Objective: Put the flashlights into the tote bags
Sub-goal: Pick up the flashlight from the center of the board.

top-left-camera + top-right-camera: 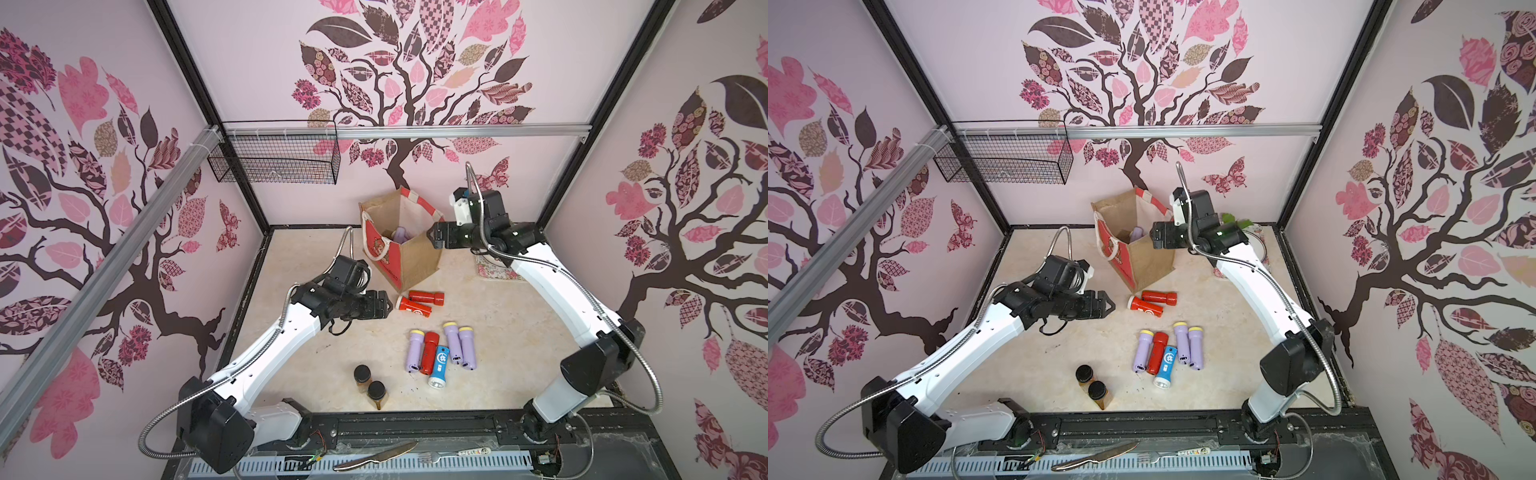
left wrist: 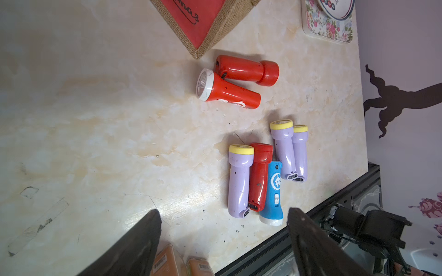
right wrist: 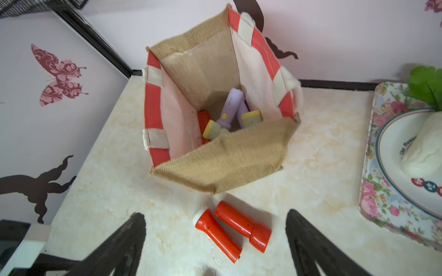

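The tan tote bag [image 1: 415,257] [image 3: 227,162] stands open at the back of the table, and lilac flashlights [image 3: 230,105] lie inside with a red one beside them. Two red flashlights [image 1: 415,304] [image 2: 236,81] lie just in front of the bag. A cluster of lilac, red and blue flashlights [image 1: 440,353] [image 2: 263,172] lies nearer the front. My left gripper [image 1: 388,309] [image 2: 224,211] hovers open and empty, left of the red pair. Open and empty too, my right gripper [image 1: 432,237] [image 3: 215,213] hangs at the bag's right rim.
Two brown jars with black lids [image 1: 370,382] stand near the front left. A floral tray with a plate [image 3: 382,143] sits at the back right under the right arm. A wire basket [image 1: 274,158] hangs on the back wall. A knife [image 1: 374,457] lies on the front rail.
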